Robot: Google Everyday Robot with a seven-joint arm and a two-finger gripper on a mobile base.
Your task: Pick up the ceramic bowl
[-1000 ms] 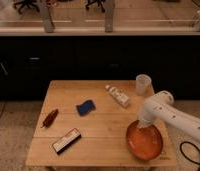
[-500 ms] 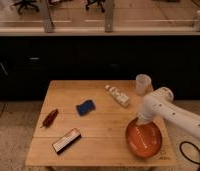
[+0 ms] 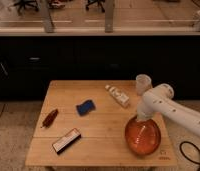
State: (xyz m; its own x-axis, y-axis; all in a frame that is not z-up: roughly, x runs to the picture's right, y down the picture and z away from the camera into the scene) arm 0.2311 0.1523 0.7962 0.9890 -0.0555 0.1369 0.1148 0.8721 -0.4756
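Note:
The ceramic bowl (image 3: 143,137) is orange-brown and glossy, at the front right of the wooden table (image 3: 100,150). It is tipped up, with its inside facing the camera. My gripper (image 3: 141,119) is at the end of the white arm that comes in from the right. It sits at the bowl's far rim and is shut on it. The arm's wrist hides the fingertips.
A translucent plastic cup (image 3: 142,83) stands just behind the arm at the table's back right. A white bottle (image 3: 117,95) lies near it. A blue sponge (image 3: 85,107), a red-brown packet (image 3: 50,118) and a dark bar with a white label (image 3: 66,140) lie to the left. Dark cabinets stand behind the table.
The bowl was already tipped up and has shifted slightly left and up with the gripper at its far rim. The arm's wrist moved a little left.

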